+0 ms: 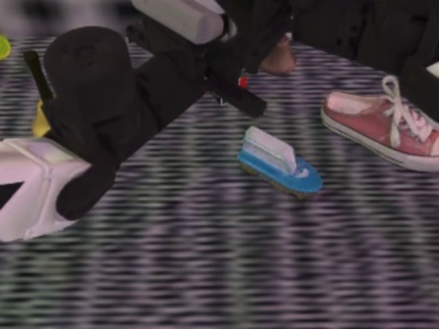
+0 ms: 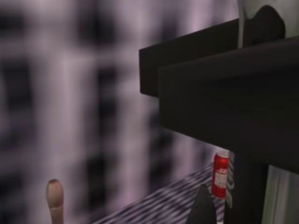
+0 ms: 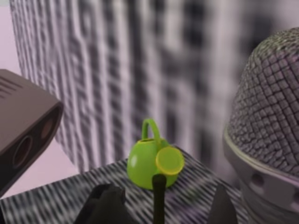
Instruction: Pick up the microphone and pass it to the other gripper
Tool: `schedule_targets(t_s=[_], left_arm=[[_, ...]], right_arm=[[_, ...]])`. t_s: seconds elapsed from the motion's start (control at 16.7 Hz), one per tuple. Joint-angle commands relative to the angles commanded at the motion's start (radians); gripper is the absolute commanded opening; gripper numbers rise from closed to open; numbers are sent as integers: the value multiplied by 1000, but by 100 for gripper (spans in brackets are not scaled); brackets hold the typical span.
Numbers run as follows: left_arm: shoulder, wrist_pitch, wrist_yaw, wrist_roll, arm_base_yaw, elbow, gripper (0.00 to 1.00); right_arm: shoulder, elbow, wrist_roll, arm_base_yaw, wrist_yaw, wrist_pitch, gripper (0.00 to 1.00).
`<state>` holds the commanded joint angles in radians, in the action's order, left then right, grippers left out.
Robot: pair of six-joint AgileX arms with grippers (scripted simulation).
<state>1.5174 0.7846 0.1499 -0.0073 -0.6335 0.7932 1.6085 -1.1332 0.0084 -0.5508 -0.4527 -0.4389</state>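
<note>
Status: handover looks mid-way, transfer not confirmed.

Top view: the left arm (image 1: 103, 103), bulky matte black with glossy white shells, runs from lower left to a dark cluster at upper centre, where the left gripper (image 1: 233, 89) sits. Its jaws are buried there, so I can't tell their state. A slim dark bar with a red spot pokes out of the cluster; I can't tell whether it is the handle or a finger. The right arm (image 1: 384, 34) is a black mass at upper right. Still lying on the woven-patterned table (image 1: 206, 260) are a blue brush (image 1: 280, 164) with a white bristle block, a pink canvas sneaker (image 1: 384, 127) with white laces, a rounded brown object (image 1: 278, 60) at top centre and a gold bell (image 1: 39, 116) at far left.

Left wrist view: blocky black bars fill the right half. One pointed fingertip (image 2: 203, 207) shows at the bottom, with a red can (image 2: 220, 175) just past it.

Right wrist view: the microphone (image 3: 266, 130) is up off the table, and its domed grey mesh head with a smooth collar fills the right edge, very close. The right gripper (image 3: 159, 207) has its jaws spread with nothing clamped between them, and the head sits beside one tip, not in the gap. A glossy green watering can (image 3: 145, 163) stands beyond at centre.

Judgement: the lift is done — the receiving grasp and the release are still to come.
</note>
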Motion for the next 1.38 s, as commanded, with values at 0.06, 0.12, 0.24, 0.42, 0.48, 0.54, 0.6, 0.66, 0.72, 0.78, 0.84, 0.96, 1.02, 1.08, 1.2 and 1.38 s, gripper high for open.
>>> schedule_targets(t_s=[0.06, 0.12, 0.24, 0.42, 0.48, 0.54, 0.6, 0.66, 0.72, 0.78, 0.84, 0.96, 1.02, 1.08, 1.2, 1.38], left_arm=[[0, 0, 0, 0, 0, 0, 60], [0, 0, 0, 0, 0, 0, 68], [0, 0, 0, 0, 0, 0, 83], [0, 0, 0, 0, 0, 0, 100], [0, 0, 0, 0, 0, 0, 100], [0, 0, 0, 0, 0, 0, 100], [0, 0, 0, 0, 0, 0, 100], [0, 0, 0, 0, 0, 0, 100], [0, 0, 0, 0, 0, 0, 100], [0, 0, 0, 0, 0, 0, 100], [0, 0, 0, 0, 0, 0, 100], [6, 0, -3, 4, 5, -13, 100], [-7, -4, 0, 4, 8, -26, 100], [-32, -8, 3, 4, 14, -47, 100], [-104, -21, 12, 5, 30, -105, 100], [-228, -42, 26, 3, 56, -202, 100]], right_arm=[[0, 0, 0, 0, 0, 0, 0], [0, 0, 0, 0, 0, 0, 0], [0, 0, 0, 0, 0, 0, 0], [0, 0, 0, 0, 0, 0, 0], [0, 0, 0, 0, 0, 0, 0], [0, 0, 0, 0, 0, 0, 0], [0, 0, 0, 0, 0, 0, 0], [0, 0, 0, 0, 0, 0, 0], [0, 0, 0, 0, 0, 0, 0], [0, 0, 0, 0, 0, 0, 0], [0, 0, 0, 0, 0, 0, 0], [-9, -8, -1, 4, 4, 1, 0], [-13, -3, 1, 10, -2, 1, 0], [-20, 6, 4, 21, -14, 2, 0], [-42, 28, 7, 50, -45, 3, 0], [-80, 63, 3, 97, -98, 2, 0]])
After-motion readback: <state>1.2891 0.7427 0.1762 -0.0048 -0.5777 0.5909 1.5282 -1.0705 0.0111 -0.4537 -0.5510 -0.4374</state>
